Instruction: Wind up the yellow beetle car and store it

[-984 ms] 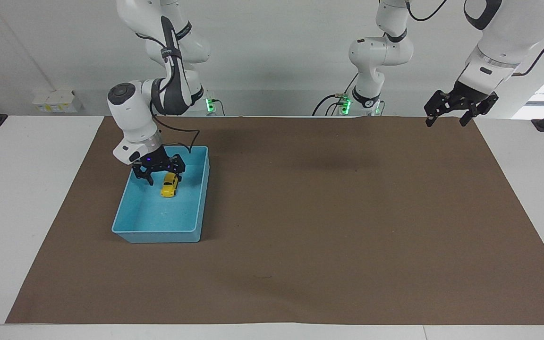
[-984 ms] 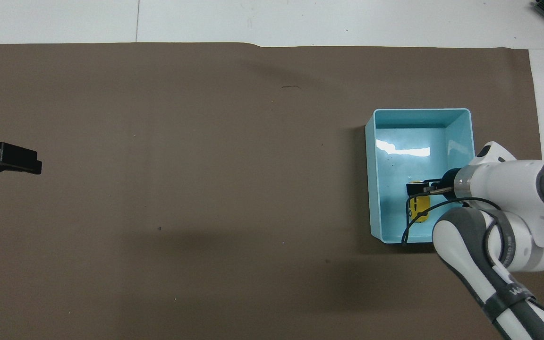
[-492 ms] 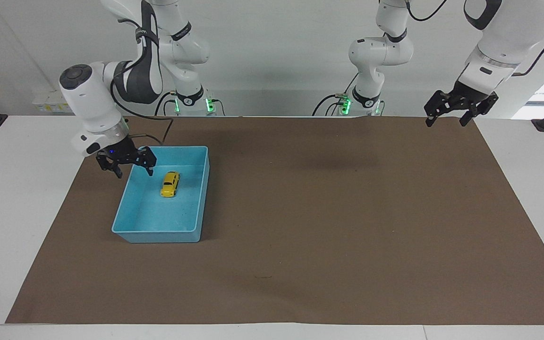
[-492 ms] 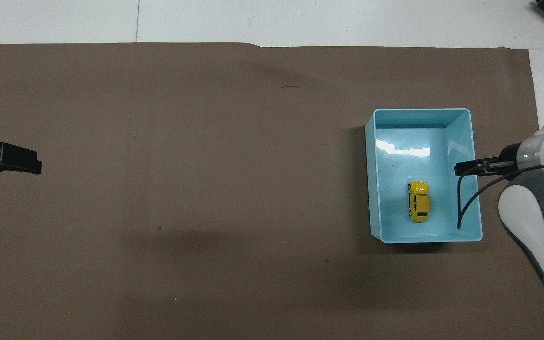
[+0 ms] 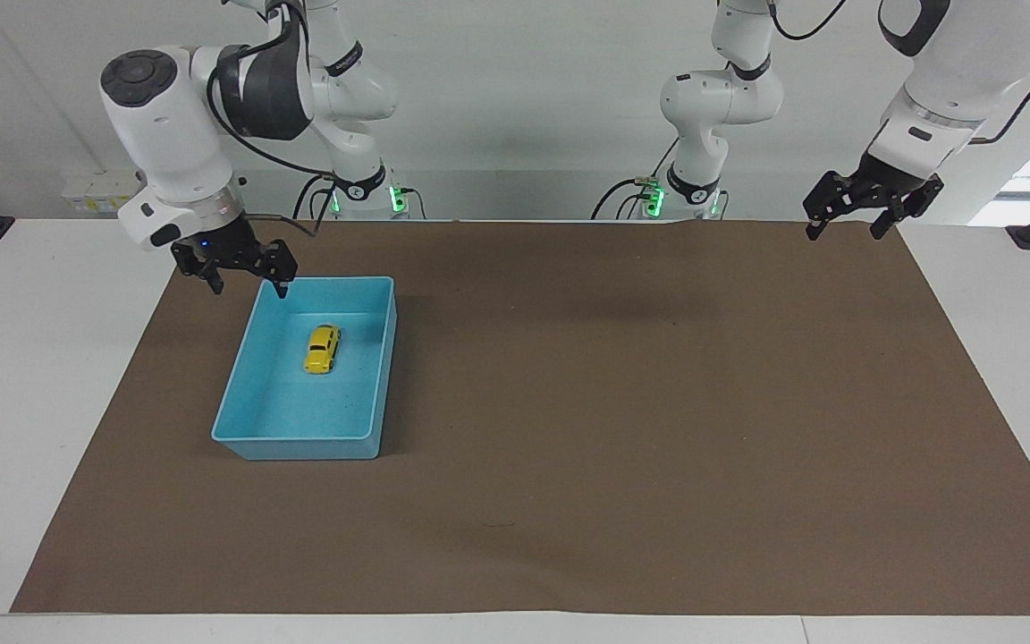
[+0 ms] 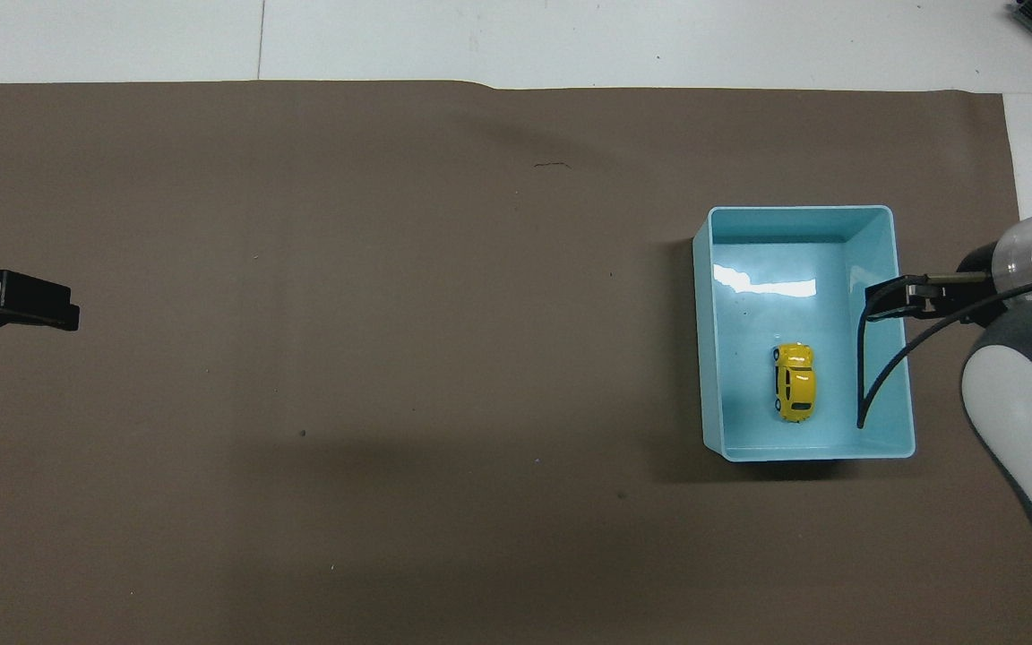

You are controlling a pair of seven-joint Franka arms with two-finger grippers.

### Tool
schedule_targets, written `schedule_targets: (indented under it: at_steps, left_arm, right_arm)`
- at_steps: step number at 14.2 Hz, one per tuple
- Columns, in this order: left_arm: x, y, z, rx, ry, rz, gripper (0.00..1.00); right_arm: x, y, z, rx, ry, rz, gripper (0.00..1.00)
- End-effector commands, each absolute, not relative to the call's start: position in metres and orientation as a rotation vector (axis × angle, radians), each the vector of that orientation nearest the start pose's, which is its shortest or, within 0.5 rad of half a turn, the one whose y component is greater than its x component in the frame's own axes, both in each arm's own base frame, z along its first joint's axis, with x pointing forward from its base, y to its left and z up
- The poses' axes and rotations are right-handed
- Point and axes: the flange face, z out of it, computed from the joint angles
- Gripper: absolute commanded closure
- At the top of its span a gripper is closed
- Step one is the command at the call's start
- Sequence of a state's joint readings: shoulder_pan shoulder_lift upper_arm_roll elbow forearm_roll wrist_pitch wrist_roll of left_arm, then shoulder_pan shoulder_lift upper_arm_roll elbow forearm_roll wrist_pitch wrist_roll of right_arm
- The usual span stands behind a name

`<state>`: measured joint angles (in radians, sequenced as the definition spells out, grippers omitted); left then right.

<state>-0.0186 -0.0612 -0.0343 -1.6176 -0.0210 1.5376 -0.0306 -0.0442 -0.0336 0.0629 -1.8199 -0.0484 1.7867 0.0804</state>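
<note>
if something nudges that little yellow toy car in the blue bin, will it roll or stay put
The small yellow beetle-shaped toy car sits upright on its wheels, so it would probably roll lengthwise. The light blue plastic bin's walls should stop it. It looks rigid and light.

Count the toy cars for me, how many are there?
1. The yellow beetle car sits on its wheels on the floor of the blue bin, at the right arm's end of the table. No others show.

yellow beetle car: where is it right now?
The small yellow beetle car lies on the floor of the open light-blue plastic bin, toward the right arm's end of the table, in the bin's half nearer the robots.
</note>
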Motion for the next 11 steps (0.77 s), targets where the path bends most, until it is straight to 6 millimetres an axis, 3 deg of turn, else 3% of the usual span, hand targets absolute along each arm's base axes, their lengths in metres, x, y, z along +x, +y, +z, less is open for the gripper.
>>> schedule_targets:
  at_steps: [1,4,8,11]
  left_arm:
    - [0.524,-0.037,0.636,-3.139,0.050,0.036,0.00]
    - [0.525,-0.040,0.635,-3.140,0.067,0.034,0.00]
    - [0.525,-0.040,0.636,-3.141,0.060,0.024,0.00]
    - [0.524,-0.039,0.636,-3.140,0.065,0.036,0.00]
  right_arm:
    - [0.532,0.012,0.580,-3.161,0.092,-0.026,0.00]
    - [0.521,0.014,0.608,-3.166,0.041,0.050,0.00]
    - [0.525,0.012,0.631,-3.165,0.063,0.115,0.00]
    - [0.531,0.009,0.633,-3.173,0.071,0.176,0.00]
